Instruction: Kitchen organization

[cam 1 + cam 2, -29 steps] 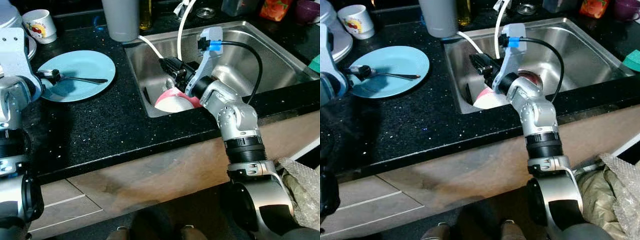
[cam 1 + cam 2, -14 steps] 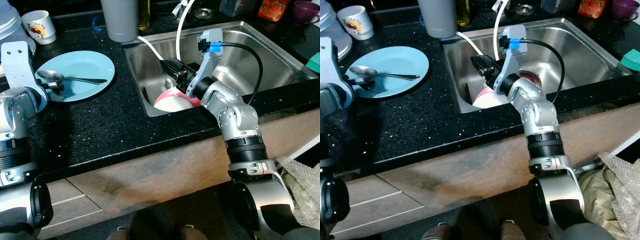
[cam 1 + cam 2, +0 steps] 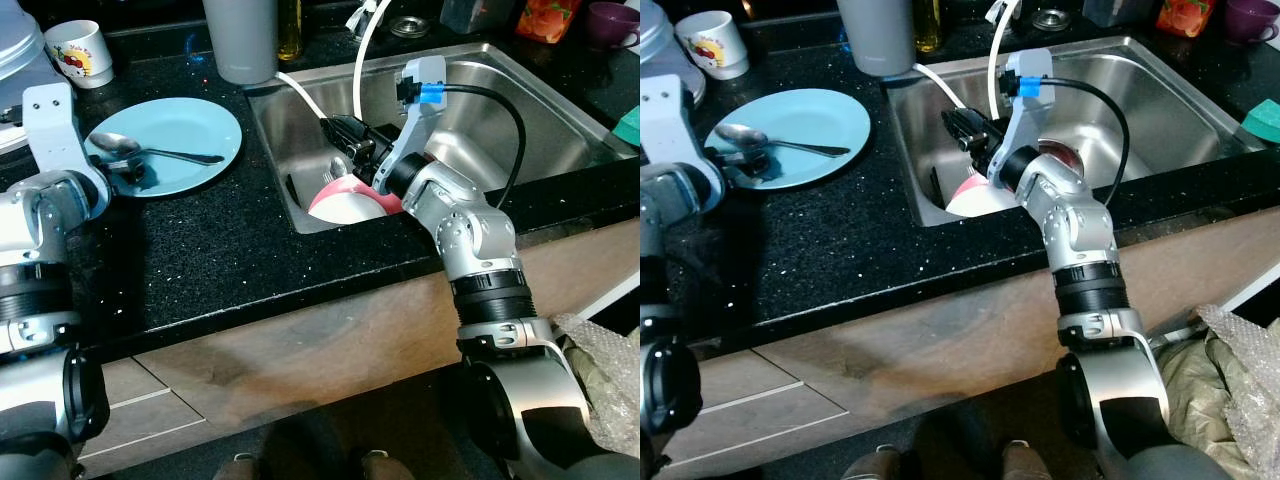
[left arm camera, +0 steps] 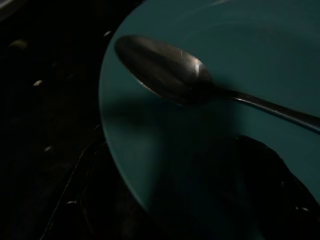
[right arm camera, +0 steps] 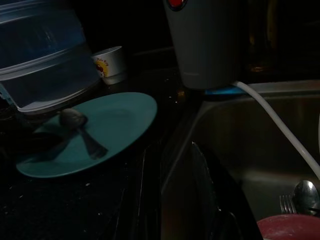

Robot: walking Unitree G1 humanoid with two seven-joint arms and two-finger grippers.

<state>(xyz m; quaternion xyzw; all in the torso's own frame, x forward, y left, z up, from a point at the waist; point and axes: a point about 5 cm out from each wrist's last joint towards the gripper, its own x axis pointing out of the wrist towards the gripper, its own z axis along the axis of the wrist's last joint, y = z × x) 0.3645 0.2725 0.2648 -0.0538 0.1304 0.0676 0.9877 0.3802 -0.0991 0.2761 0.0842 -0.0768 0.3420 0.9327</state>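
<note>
A light blue plate [image 3: 180,130] lies on the black counter [image 3: 200,260] left of the steel sink [image 3: 540,120], with a metal spoon [image 3: 150,150] on it. My left gripper [image 3: 125,172] is at the plate's left rim, its fingers above and below the edge, open around it; the left wrist view has the spoon [image 4: 170,75] close up on the plate [image 4: 240,45]. My right gripper [image 3: 340,135] hangs open inside the sink's left end, just above a pink bowl [image 3: 345,202]. A fork and spoon [image 5: 300,197] lie beside the bowl [image 5: 290,227].
A tall grey container [image 3: 242,40] and a white mug [image 3: 78,52] stand at the back of the counter. A white hose [image 3: 360,60] curves into the sink. A purple cup [image 3: 612,20] and an orange packet [image 3: 545,18] sit behind it. Crumpled plastic [image 3: 600,370] lies on the floor at right.
My left arm has swung right to the plate's rim, and plate and spoon have slid a little toward the sink. The right arm has stayed put.
</note>
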